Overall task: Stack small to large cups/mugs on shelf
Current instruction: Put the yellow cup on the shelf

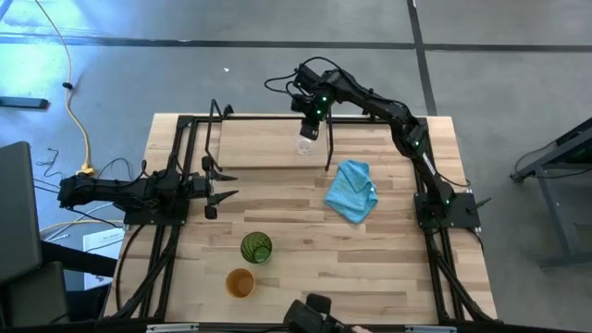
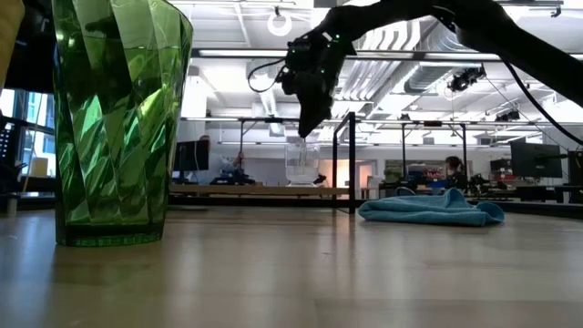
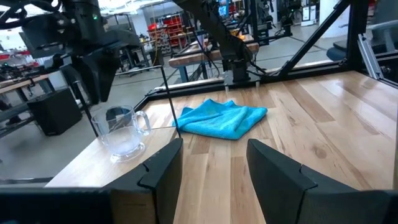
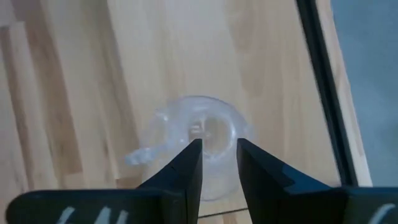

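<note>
The clear glass cup (image 1: 304,145) stands on the shelf (image 1: 259,148) beneath the right hand (image 1: 311,132), fingers parted and gripping nothing, while the green cup (image 1: 256,248) and orange cup (image 1: 240,283) wait near the tabletop's front edge.

The left gripper (image 3: 214,171) fills the bottom of the frame, its two dark fingers (image 3: 280,177) spread apart. At middle left a clear glass mug (image 3: 122,132) stands on the light-wood shelf (image 3: 74,165), under the right gripper (image 3: 93,74). A blue cloth (image 3: 224,118) lies at centre.
</note>
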